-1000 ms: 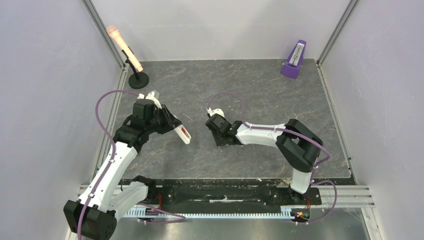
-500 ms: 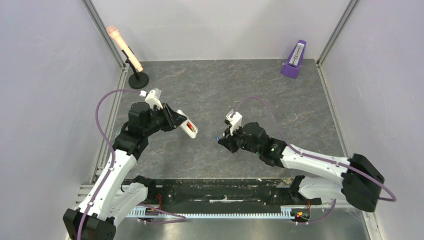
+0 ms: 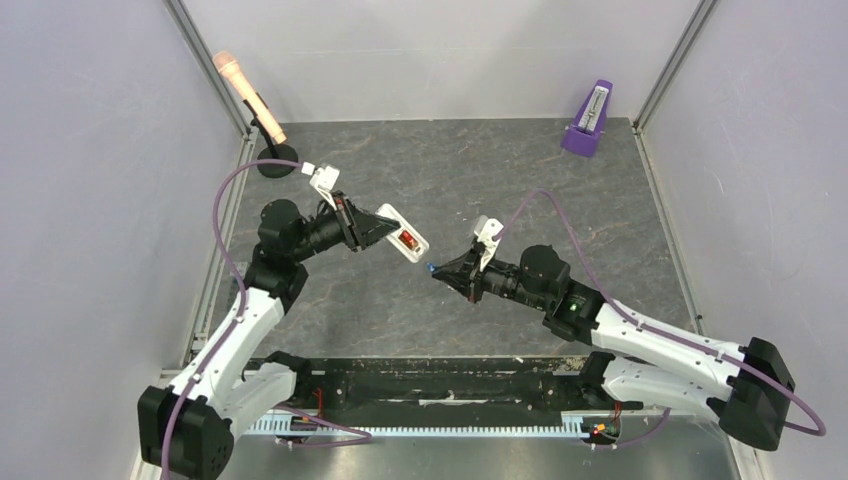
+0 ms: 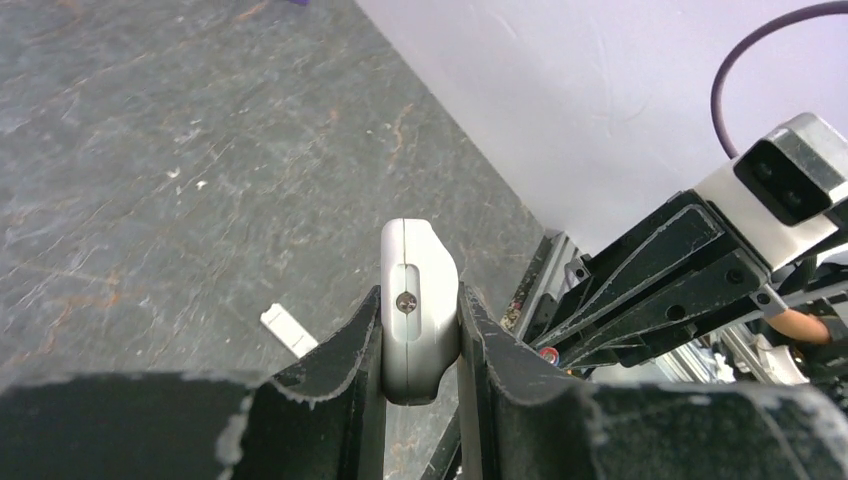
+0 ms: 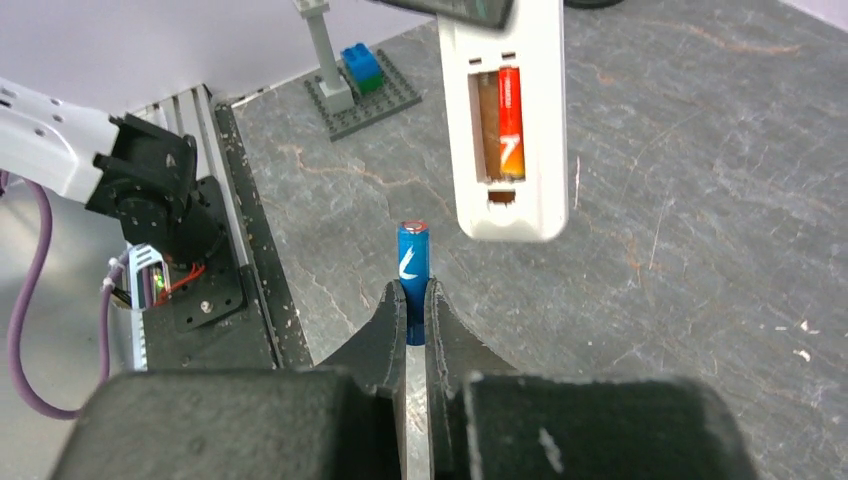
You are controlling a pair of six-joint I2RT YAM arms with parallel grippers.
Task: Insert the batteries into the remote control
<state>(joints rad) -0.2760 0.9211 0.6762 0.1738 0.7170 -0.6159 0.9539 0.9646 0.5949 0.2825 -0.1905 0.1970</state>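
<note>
Right now, pinching the blue battery by its lower end between the pressed-together fingers of the right pincer, in the air above the worktop. Showing most of the cell's length past the fingertips, red-ringed cap pointing toward the remote control. Close to the handset's near end, yet apart from it by a narrow gap.

Opposite, gripping that remote control by its front and back faces in the left pincer, with both black fingers tight against the white casing. Holding it clear of the worktop, back side turned to the right wrist camera, battery bay open. Already seated in one slot of that bay: the red-orange battery. Beside it, a second slot, unfilled and brownish in shadow.

From above, reaching toward each other over the middle of the worktop, tips nearly meeting, with the blue cell just beside the lower end of the handset.

Farther out, lying flat on the grey surface below the left pincer: a small white strip, too small to identify. At the far left corner, a pink-headed microphone on a round black stand. At the far right corner, a purple metronome, well apart from both arms.
</note>
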